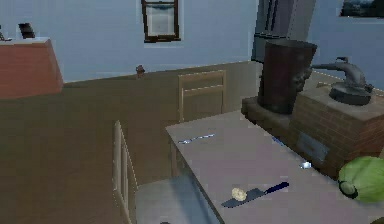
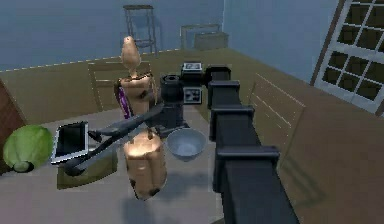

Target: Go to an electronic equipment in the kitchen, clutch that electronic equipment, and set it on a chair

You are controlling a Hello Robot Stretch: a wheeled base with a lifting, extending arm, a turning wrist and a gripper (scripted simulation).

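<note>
Gripper holding a flat device above the table

In the arm side view we see the gripper (image 2: 102,134) at middle left, its fingers around a flat black device (image 2: 70,141) with a white rim, held above the table (image 2: 40,200), next to a green lettuce (image 2: 25,148). The gripper holds the device. In the forward view, a wooden chair (image 1: 202,92) stands at upper centre.

Arm (image 2: 240,150) outstretched; claw (image 2: 108,138) at its tip
</note>
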